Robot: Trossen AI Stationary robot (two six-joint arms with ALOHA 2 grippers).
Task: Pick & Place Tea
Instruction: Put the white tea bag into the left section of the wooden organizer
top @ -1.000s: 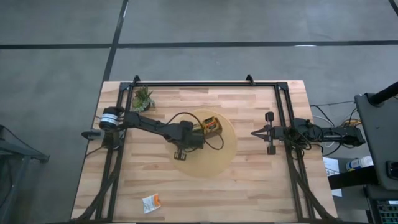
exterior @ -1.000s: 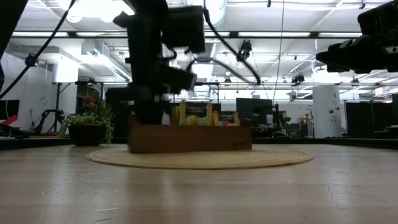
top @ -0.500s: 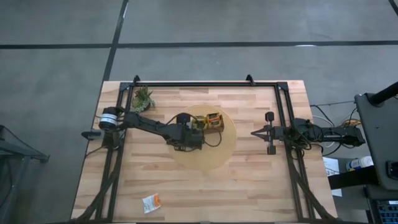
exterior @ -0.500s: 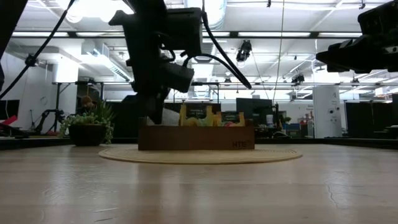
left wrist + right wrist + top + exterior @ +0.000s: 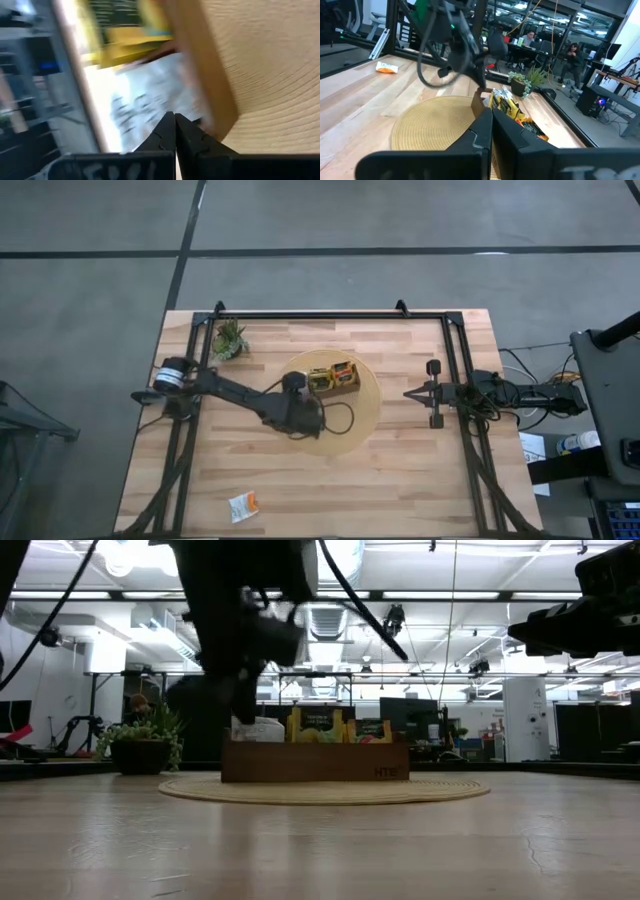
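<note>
A brown wooden tray stands on a round woven mat at mid-table. Yellow-and-dark tea sachets and orange ones stand upright in it. My left gripper is at the tray's left end, shut and empty above a white sachet that sticks up above the tray wall. Another white-and-orange sachet lies flat near the table's near edge. My right gripper waits shut over the table's right part, touching nothing. My left gripper does not hold the white sachet between the two fingertips. The fingers slant down from the table's left. The sachet stands inside the tray's left end, next to the wooden wall; its lower part is hidden by the tray.
A small green potted plant stands at the far left corner. A black frame runs along the far edge and both sides. Bare wood lies between the mat and the near edge. A black cable loops over the mat.
The mat and tray have slid a little toward the far edge, and the tray has turned slightly. My left wrist has risen a little and turned. A white sachet now shows above the tray's left end in the low view.
</note>
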